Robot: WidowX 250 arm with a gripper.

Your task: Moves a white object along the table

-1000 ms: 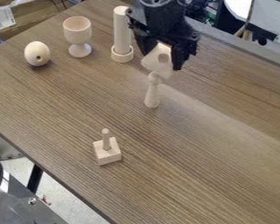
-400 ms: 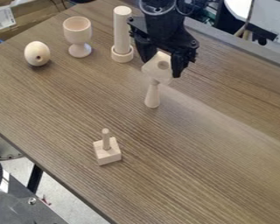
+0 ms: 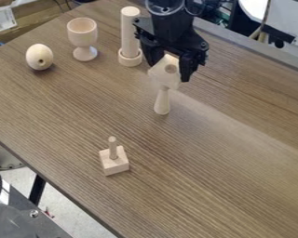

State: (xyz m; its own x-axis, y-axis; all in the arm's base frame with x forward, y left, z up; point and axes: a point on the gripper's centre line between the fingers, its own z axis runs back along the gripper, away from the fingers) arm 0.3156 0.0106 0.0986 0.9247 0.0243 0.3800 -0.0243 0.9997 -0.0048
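The black gripper (image 3: 171, 69) hangs over the upper middle of the table, its fingers on either side of a pale whitish block (image 3: 165, 72) with a round hole in its face. It holds this block tilted, with a corner upward. Just below the block in the view stands a slim wooden peg figure (image 3: 163, 102), its top hidden behind the block. Whether block and figure touch, I cannot tell.
A wooden goblet (image 3: 84, 38), an egg-shaped piece (image 3: 39, 57) and a tall cylinder on a round base (image 3: 130, 37) stand at the upper left. A square block with a peg (image 3: 114, 161) stands at lower centre-left. The table's edge (image 3: 71, 200) runs along the lower left.
The gripper and its block have moved down in the view, then slightly left, and the block now covers the head of the peg figure. The other wooden pieces have kept their places.
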